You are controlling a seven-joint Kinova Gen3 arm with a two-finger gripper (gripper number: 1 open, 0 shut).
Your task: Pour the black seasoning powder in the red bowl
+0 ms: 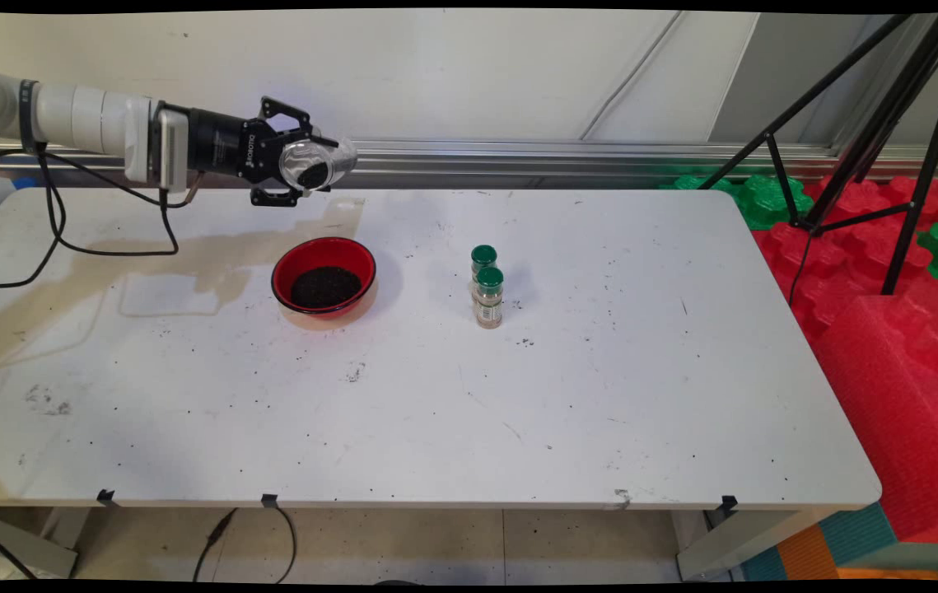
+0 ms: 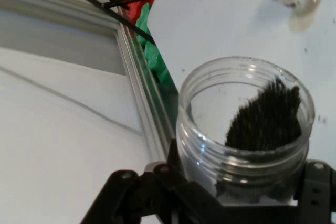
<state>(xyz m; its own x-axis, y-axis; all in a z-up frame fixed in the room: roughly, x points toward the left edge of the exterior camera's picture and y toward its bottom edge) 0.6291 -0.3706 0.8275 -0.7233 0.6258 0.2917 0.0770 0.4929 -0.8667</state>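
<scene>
- The gripper [image 1: 304,169] hangs above the table's [image 1: 436,412] far left part, its arm reaching in level from the left, fingers pointing right.
- It is closed on a clear jar [image 1: 319,165], gripped round the lower body; in the hand view the jar [image 2: 244,129] sits between the black finger linkages at the bottom edge.
- The jar lies on its side, its open, threaded mouth pointing sideways to the gripper, toward the table's near side; no lid is on it.
- A heap of dark grains [image 2: 268,119] lies against the jar's inner wall, reaching the rim; whether any is falling out I cannot tell.
- Below the gripper and slightly ahead of it, a red bowl [image 1: 324,280] stands on the table, well apart from the jar, with a dark mound [image 1: 325,287] of similar stuff in it.
- Further ahead of the fingers, past the bowl, two small green-capped bottles [image 1: 487,295] stand upright, one just behind the other, seemingly touching.
- Dark specks are scattered over the table about the bowl and bottles.
- Black cables [image 1: 57,222] droop from the arm behind the gripper.
- Far ahead, beyond the table's end, are a black tripod [image 1: 889,123] and red and green foam [image 1: 872,272].
</scene>
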